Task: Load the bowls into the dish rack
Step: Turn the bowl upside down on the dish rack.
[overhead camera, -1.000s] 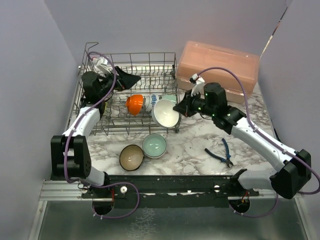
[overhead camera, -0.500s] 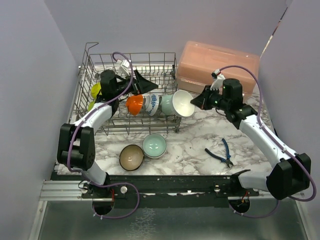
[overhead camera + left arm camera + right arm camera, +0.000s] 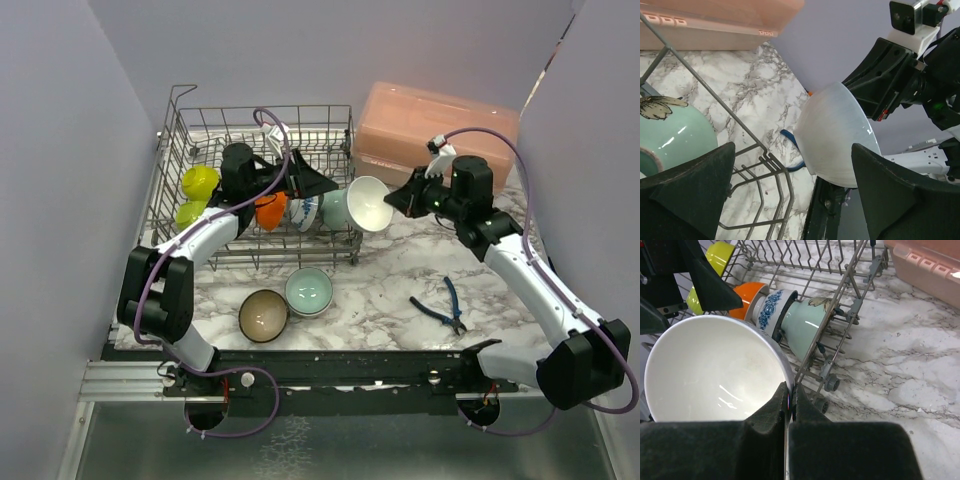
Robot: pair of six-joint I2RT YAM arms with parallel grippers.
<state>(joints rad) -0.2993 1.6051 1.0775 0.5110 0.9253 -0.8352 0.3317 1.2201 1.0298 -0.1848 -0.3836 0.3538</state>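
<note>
**Handover position at the rack's right end.** A glossy white ceramic bowl (image 3: 368,203) is pinched at its rim by the closed right gripper (image 3: 789,392). It is held tipped on edge, just outside the right end of the grey wire dish rack (image 3: 260,108). The left gripper (image 3: 322,183) is spread wide above the rack, and the bowl's smooth convex outer wall lies straight ahead between its fingers. A transfer leftward into the tines is judged likely. A smooth orange bowl (image 3: 268,208), a blue-patterned bowl (image 3: 303,210) and a pale teal bowl (image 3: 335,208) are racked on edge close by.
</note>
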